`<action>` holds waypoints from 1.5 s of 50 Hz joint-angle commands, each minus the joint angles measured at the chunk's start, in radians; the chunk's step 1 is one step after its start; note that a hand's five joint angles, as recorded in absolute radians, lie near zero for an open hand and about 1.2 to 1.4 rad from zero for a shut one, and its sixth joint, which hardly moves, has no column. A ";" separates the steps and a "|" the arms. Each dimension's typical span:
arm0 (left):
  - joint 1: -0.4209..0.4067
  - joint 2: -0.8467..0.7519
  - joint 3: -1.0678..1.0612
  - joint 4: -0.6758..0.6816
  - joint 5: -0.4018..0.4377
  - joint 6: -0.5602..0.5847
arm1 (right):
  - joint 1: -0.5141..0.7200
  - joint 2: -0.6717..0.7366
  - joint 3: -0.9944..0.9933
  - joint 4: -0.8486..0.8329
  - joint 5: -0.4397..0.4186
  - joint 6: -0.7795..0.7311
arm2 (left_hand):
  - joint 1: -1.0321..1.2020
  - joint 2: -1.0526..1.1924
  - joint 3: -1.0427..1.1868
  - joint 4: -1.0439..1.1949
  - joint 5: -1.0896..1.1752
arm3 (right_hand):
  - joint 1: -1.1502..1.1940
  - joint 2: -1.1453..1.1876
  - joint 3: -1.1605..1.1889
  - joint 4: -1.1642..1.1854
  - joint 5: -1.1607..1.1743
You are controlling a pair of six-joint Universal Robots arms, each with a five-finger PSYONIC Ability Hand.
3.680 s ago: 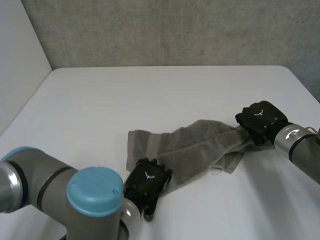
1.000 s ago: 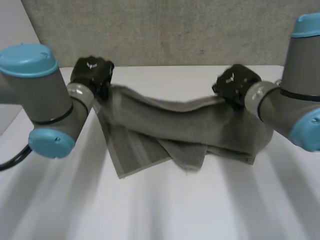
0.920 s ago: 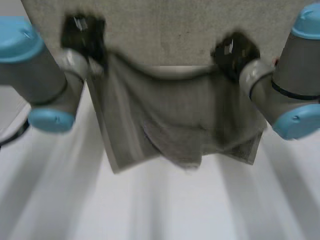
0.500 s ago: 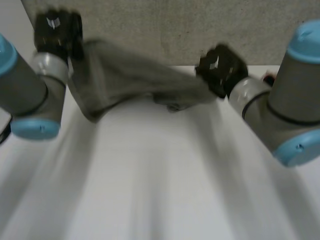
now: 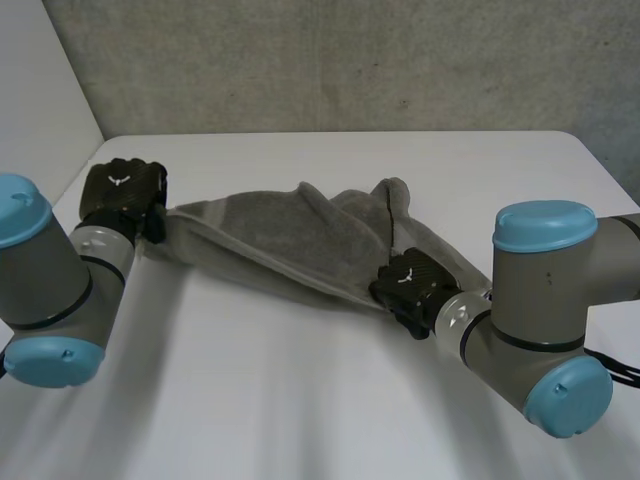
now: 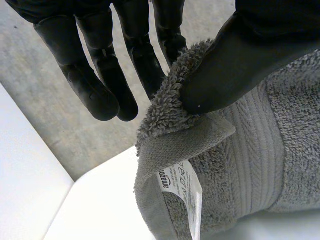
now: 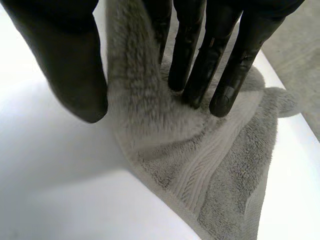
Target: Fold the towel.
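Left wrist view | left hand (image 6: 250,55) pinches towel, right hand (image 7: 65,60) partly open | tag (image 6: 182,187) reads amazon

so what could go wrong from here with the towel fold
1. The left robot hand pinches the towel only at its corner rim, by the label; a hard pull might slip it free.
2. The towel is bunched and rumpled between that hand and the right robot hand, so laying it down now would likely give a creased, uneven fold.

White table (image 5: 300,400) — grey wall (image 5: 350,60) behind
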State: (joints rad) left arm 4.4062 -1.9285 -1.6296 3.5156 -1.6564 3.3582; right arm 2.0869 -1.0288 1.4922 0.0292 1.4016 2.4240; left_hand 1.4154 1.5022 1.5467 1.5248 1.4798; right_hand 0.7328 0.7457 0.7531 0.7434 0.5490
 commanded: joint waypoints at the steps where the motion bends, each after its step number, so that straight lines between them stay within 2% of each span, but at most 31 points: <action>1: 0.036 0.031 0.004 0.002 0.000 -0.005 | -0.034 -0.017 0.025 -0.055 0.046 0.073 | -0.019 -0.106 -0.150 -0.128 -0.258 | -0.216 -0.228 -0.236 -0.226 -0.206; 7: 0.058 0.046 0.008 0.002 0.000 -0.005 | -0.074 -0.008 0.026 -0.063 0.070 0.081 | -0.019 -0.106 -0.150 -0.128 -0.258 | -0.295 -0.308 -0.316 -0.306 -0.286; 12: 0.111 0.075 0.013 0.002 0.000 -0.005 | -0.134 -0.011 0.026 -0.080 0.066 0.081 | -0.019 -0.106 -0.150 -0.128 -0.258 | -0.275 -0.288 -0.295 -0.286 -0.266; 19: 0.113 0.088 -0.001 -0.001 0.023 -0.005 | -0.191 -0.016 0.013 -0.072 0.059 0.079 | -0.019 -0.106 -0.150 -0.128 -0.258 | -0.237 -0.250 -0.257 -0.247 -0.228; 31: 0.110 0.072 -0.003 0.000 0.040 -0.003 | -0.270 0.025 -0.019 -0.054 -0.091 0.078 | -0.019 -0.106 -0.150 -0.128 -0.258 | -0.178 -0.191 -0.198 -0.189 -0.169; 46: 0.110 0.066 -0.010 -0.001 0.041 -0.003 | -0.297 0.134 -0.119 0.015 -0.131 0.076 | -0.019 -0.106 -0.150 -0.128 -0.258 | -0.190 -0.203 -0.210 -0.200 -0.180; 58: 0.110 0.059 -0.009 0.000 0.043 -0.003 | -0.303 0.154 -0.136 0.009 -0.138 0.076 | -0.019 -0.106 -0.150 -0.128 -0.258 | -0.199 -0.212 -0.219 -0.209 -0.189; 75: 0.110 0.052 -0.009 0.000 0.043 -0.003 | -0.294 0.208 -0.190 0.005 -0.141 0.075 | -0.019 -0.106 -0.150 -0.128 -0.258 | -0.078 -0.091 -0.099 -0.089 -0.069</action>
State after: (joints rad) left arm 4.5160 -1.8738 -1.6385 3.5159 -1.6140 3.3550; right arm 1.7935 -0.8369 1.3193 0.0341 1.2611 2.5012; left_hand 1.4155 1.5022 1.5467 1.5248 1.4798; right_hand 0.6196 0.6116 0.6201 0.6207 0.4546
